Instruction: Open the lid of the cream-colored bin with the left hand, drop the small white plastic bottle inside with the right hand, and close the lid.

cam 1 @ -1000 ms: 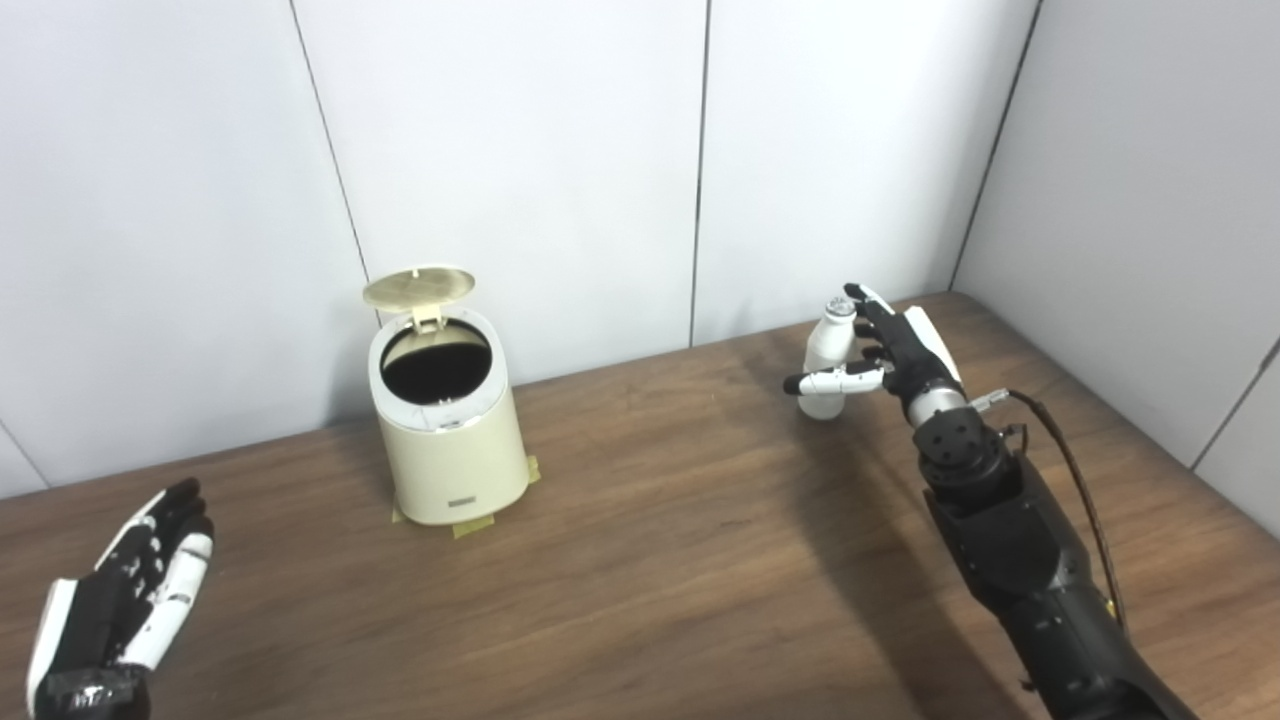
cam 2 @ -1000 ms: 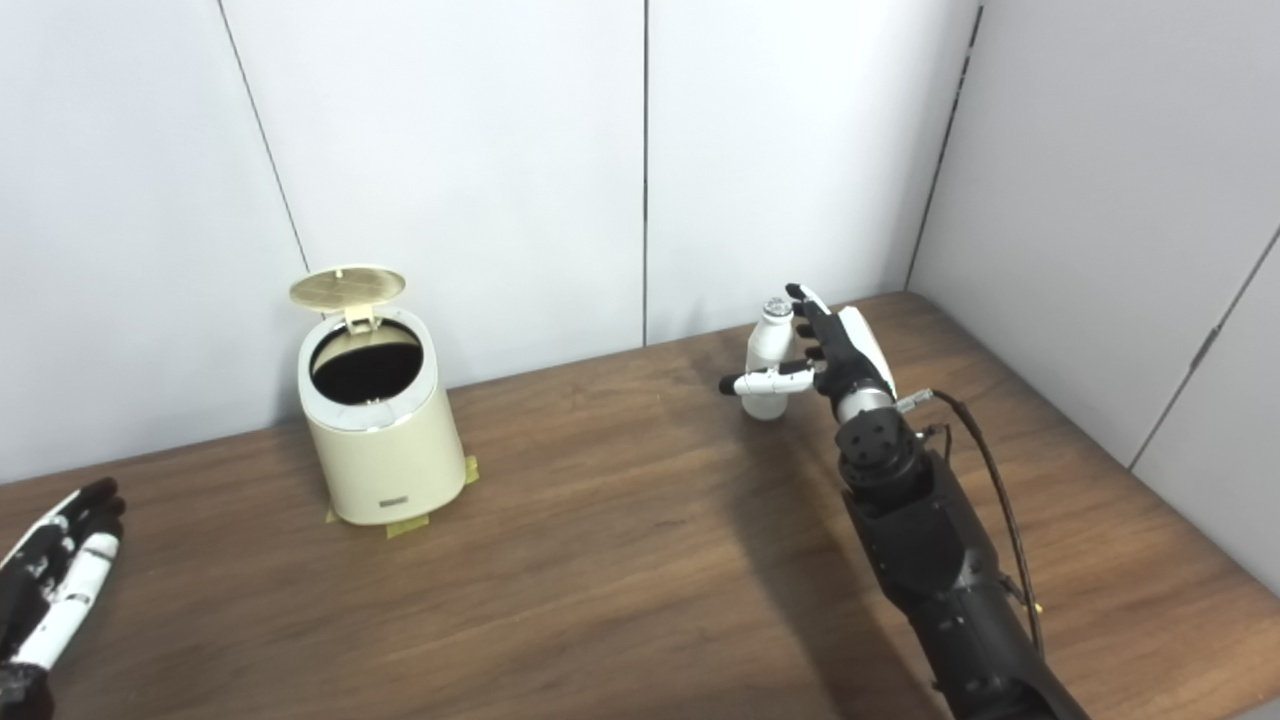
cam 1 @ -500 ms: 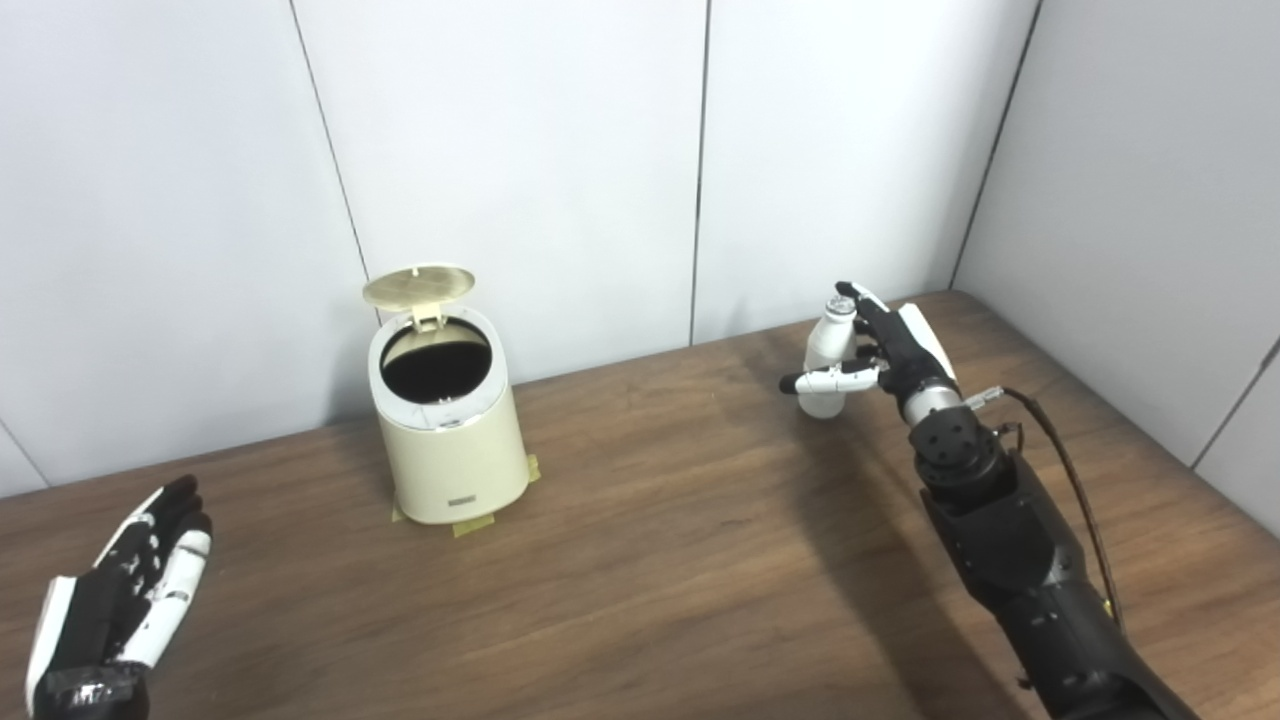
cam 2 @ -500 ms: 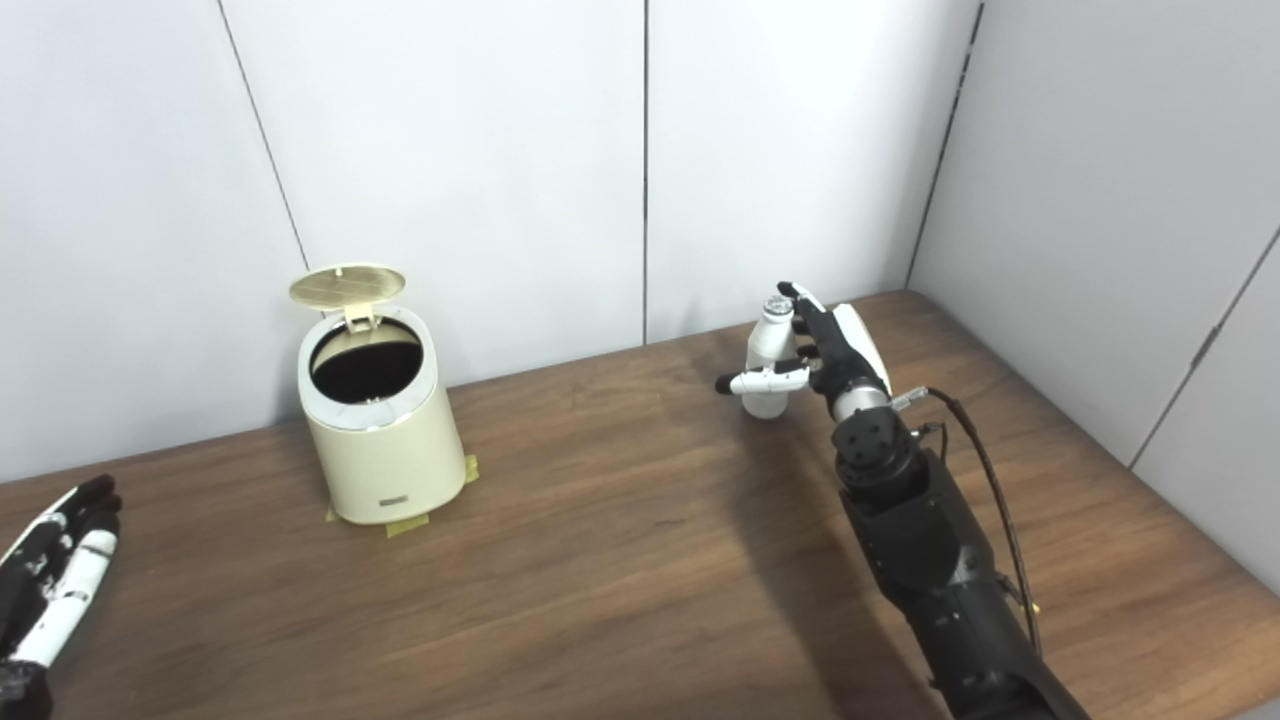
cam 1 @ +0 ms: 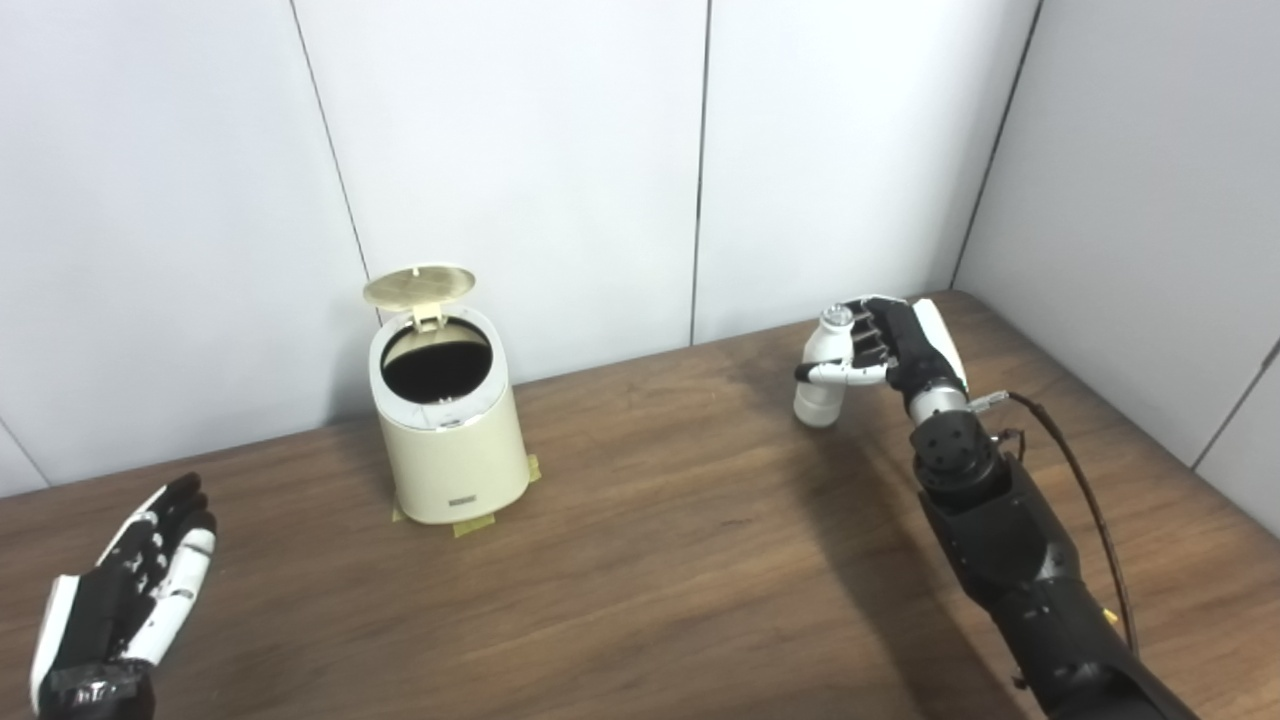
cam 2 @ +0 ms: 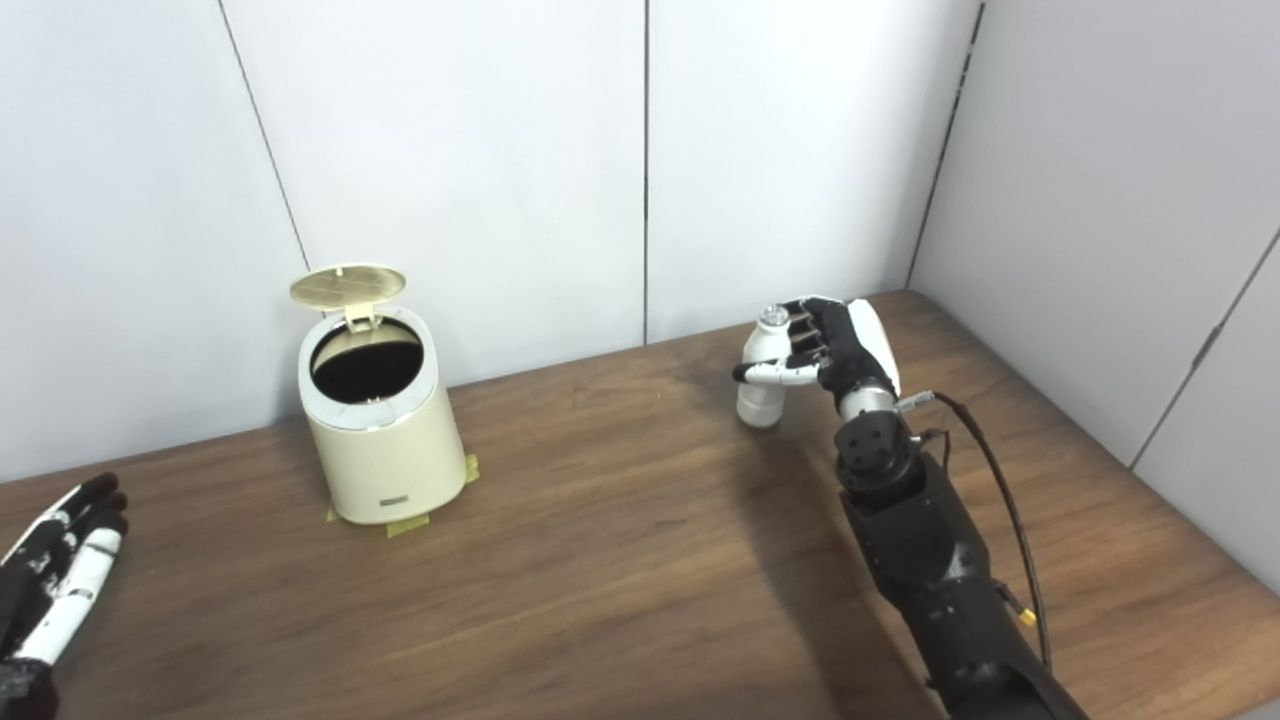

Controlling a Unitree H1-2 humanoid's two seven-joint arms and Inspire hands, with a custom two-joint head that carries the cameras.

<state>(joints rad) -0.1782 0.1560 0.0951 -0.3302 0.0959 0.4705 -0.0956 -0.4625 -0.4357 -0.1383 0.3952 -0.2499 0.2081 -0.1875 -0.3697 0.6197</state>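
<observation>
Left hand point(cam 1: 125, 590) at near left edge of table point(cam 1: 650, 580), palm facing inward, fingers straight and together, holding nothing. Mid-table left: cream-colored bin point(cam 1: 447, 430), upright, on tape patches, lid point(cam 1: 418, 284) raised, dark interior exposed. Far right, well apart from bin: right hand point(cam 1: 890, 345), fingers curled round small white plastic bottle point(cam 1: 826, 375), thumb across its front; bottle upright, base at tabletop.

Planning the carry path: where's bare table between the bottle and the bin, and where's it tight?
Bare wood spans the table between the cream bin and the bottle, held in the right robot hand, and all along the front. Tight spots: behind the bin, where the raised lid stands near the wall, and the front left corner, where the open left robot hand is.
</observation>
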